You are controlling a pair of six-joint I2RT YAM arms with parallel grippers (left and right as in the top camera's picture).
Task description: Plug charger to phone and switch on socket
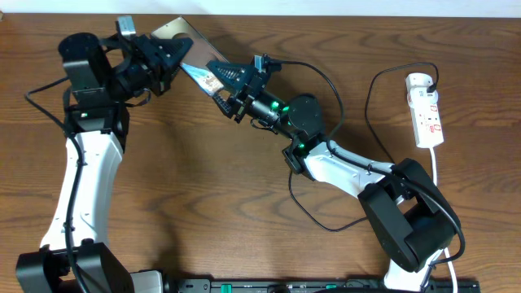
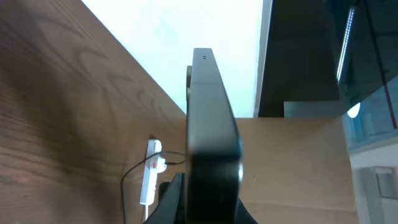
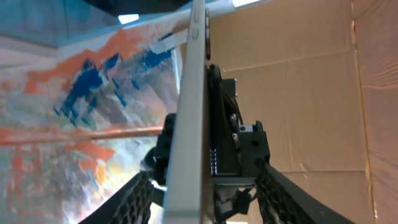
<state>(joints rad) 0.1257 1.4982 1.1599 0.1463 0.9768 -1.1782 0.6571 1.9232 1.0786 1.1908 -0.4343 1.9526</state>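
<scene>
My left gripper (image 1: 167,50) is shut on the phone (image 1: 181,34) and holds it lifted and tilted at the table's back left. The left wrist view shows the phone edge-on as a dark slab (image 2: 211,124) between the fingers (image 2: 205,211). My right gripper (image 1: 218,80) is at the phone's lower end. In the right wrist view its fingers (image 3: 208,199) are spread, with the phone's pale edge (image 3: 189,112) between them. The white socket (image 1: 426,110) lies at the right, and at the lower left in the left wrist view (image 2: 149,180). The charger cable (image 1: 371,106) runs from its black plug (image 1: 435,81) in the socket; its tip is hidden.
The socket's white cord (image 1: 437,175) runs toward the front right past the right arm's base (image 1: 407,220). The charger cable (image 1: 321,221) loops on the wood in front of the right arm. A cardboard wall (image 3: 298,93) stands at the table's right side.
</scene>
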